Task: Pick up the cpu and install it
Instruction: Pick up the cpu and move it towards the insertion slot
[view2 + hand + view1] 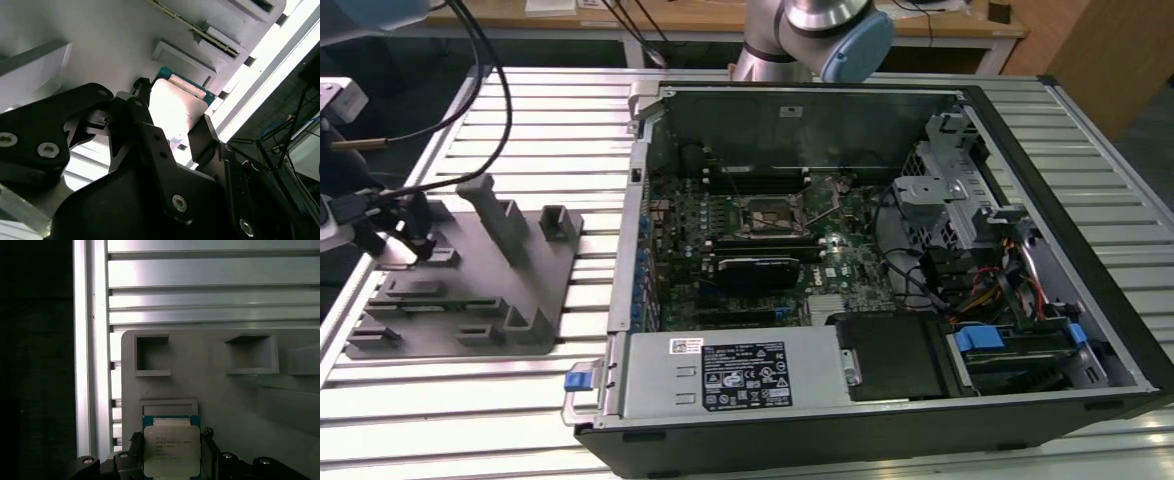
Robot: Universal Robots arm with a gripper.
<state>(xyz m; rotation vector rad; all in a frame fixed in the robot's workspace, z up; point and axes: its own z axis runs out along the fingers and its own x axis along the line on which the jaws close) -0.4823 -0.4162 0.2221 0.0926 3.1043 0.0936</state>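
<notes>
1. Cpu [171, 452] is being gripped by two opposite edges between the black fingers [136, 445] of the gripper [171, 441]. The claw is being held part open, with both fingers seemingly touching the green rim in both wrist views.
2. The chip is being held at the grey fixture tray [467, 290], at the far left of the exterior view and well apart from the open computer case [1067, 150]. Whether it is being lifted clear of the tray cannot be told.
3. Only thin edges are being clamped, so a slip or tilt is being risked by any jolt.
4. The motherboard socket [765, 212], at the frame's centre, is being crowded by its metal frame. A skewed chip would probably jam there or damage the contacts.
5. Black cables [487, 60] are being draped at the upper left, near the gripper [403, 228]. A snag could drag the grip off line.
</notes>
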